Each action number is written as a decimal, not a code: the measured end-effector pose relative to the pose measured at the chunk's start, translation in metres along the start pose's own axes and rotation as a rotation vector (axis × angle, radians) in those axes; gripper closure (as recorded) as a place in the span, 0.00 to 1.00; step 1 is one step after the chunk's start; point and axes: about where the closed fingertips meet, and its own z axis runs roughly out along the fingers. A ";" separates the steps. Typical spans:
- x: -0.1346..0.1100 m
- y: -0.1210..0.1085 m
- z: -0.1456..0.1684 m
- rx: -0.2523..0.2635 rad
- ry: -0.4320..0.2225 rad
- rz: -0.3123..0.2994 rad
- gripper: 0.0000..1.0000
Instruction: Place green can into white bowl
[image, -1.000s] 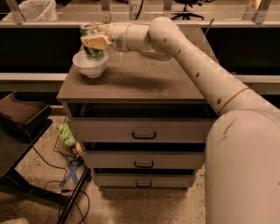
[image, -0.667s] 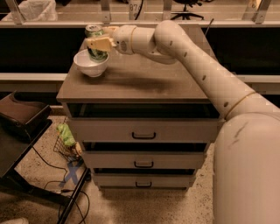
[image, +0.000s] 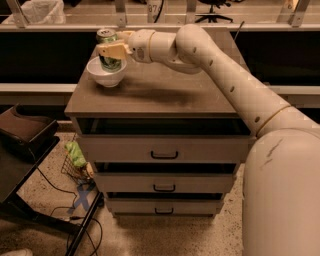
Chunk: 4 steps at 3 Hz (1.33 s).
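Note:
The green can, green with a silver top, stands upright with its lower part inside the white bowl. The bowl sits at the back left of the brown drawer cabinet's top. My gripper reaches in from the right at the end of the white arm and its pale fingers are opening around the can's middle.
The cabinet has three drawers with black handles. A dark chair or stand is at the left. Green and blue items and cables lie on the floor beside the cabinet. A black counter runs behind.
The can has turned from tilted to upright and gone lower into the bowl, and my gripper is opening.

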 end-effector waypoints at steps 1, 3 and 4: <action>0.000 0.002 0.002 -0.004 0.000 0.001 0.39; 0.000 0.006 0.008 -0.014 -0.001 0.002 0.00; 0.000 0.006 0.008 -0.014 -0.001 0.002 0.00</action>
